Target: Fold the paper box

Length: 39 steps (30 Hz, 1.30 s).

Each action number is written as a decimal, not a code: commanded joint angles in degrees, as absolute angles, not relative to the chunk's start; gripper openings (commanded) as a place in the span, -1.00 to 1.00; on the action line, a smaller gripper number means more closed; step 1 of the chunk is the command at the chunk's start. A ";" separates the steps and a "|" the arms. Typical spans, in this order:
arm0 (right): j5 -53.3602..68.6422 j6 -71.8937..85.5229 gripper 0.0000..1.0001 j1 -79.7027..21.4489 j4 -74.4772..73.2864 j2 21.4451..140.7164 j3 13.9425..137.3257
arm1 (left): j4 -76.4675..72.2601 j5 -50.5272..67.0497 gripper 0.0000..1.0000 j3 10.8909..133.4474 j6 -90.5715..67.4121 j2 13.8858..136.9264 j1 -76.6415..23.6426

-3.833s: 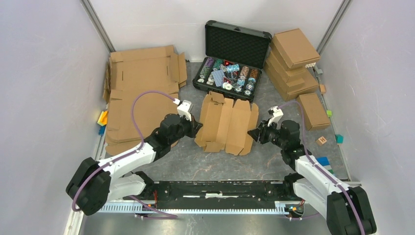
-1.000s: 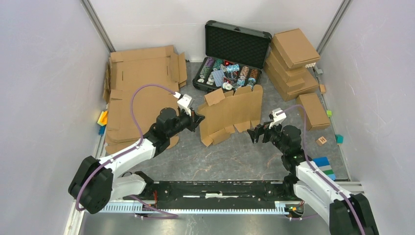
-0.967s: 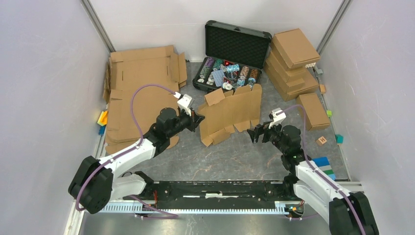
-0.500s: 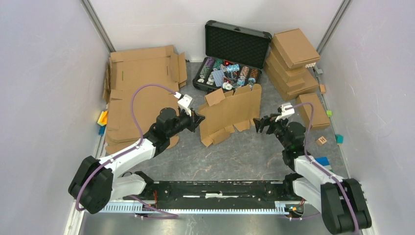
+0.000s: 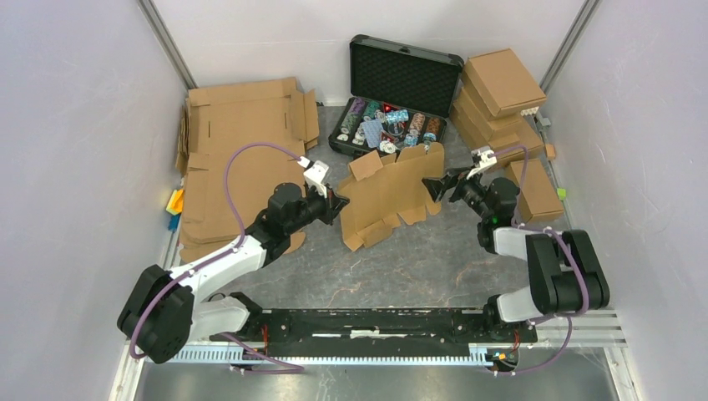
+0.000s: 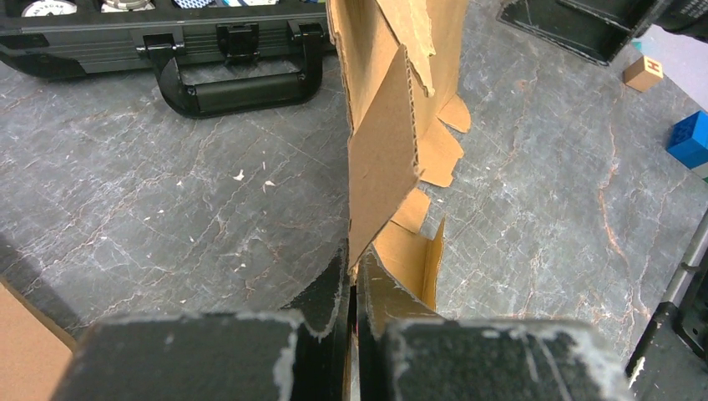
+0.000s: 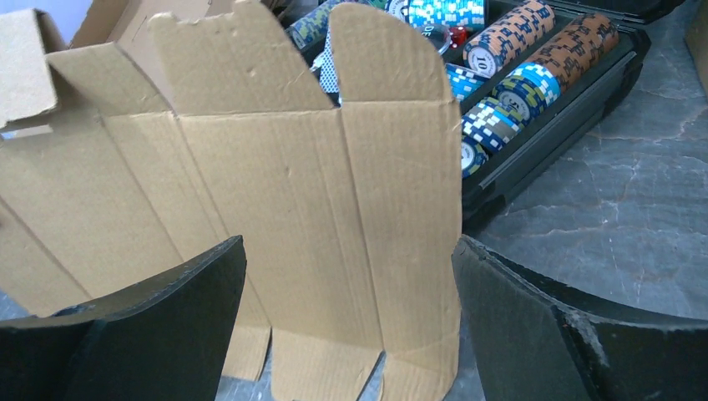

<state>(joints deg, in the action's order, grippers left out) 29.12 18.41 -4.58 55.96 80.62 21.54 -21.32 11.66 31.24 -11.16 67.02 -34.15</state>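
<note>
Black, chipped fingers of the left gripper (image 6: 352,267) are clenched on the lower left edge of the paper box (image 6: 384,159), with the corrugated board pinched thin between them. In the overhead view the left gripper (image 5: 337,204) meets the blank at its left end. Held this way, the paper box (image 5: 392,188) stands on edge, nearly upright and leaning a little, with its cut tabs down at the grey stone-patterned surface (image 5: 401,267) and its rounded flaps pointing up.

The right gripper (image 5: 436,185) is at the box's right end with its jaws spread wide and grasping nothing. From its wrist camera, the right gripper (image 7: 346,251) has one dark finger low on each side of the view. The creased brown panel of the paper box (image 7: 334,192) fills the space ahead of them. I cannot tell whether either finger touches the board.

The box stands near the middle of the surface, just in front of the open black case (image 5: 405,79) at the far edge. Rows of poker chips (image 7: 509,50) lie in the case. Folded boxes (image 5: 501,83) are stacked in the far right corner, and large cardboard sheets (image 5: 242,125) lie along the left edge. A blue block (image 6: 691,138) sits near the right edge.
</note>
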 commanded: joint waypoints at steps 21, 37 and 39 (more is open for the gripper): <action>49.65 27.70 -0.48 -3.81 80.81 92.29 25.47 | -21.42 9.11 -0.95 33.32 -11.16 67.04 -34.38; 29.35 9.81 -1.00 -18.85 47.86 58.58 10.89 | -20.57 2.19 -0.90 33.40 -12.90 67.05 -34.41; 29.02 10.12 -0.99 -19.69 47.20 56.92 9.65 | -20.57 2.61 -0.73 33.38 -13.00 67.31 -34.39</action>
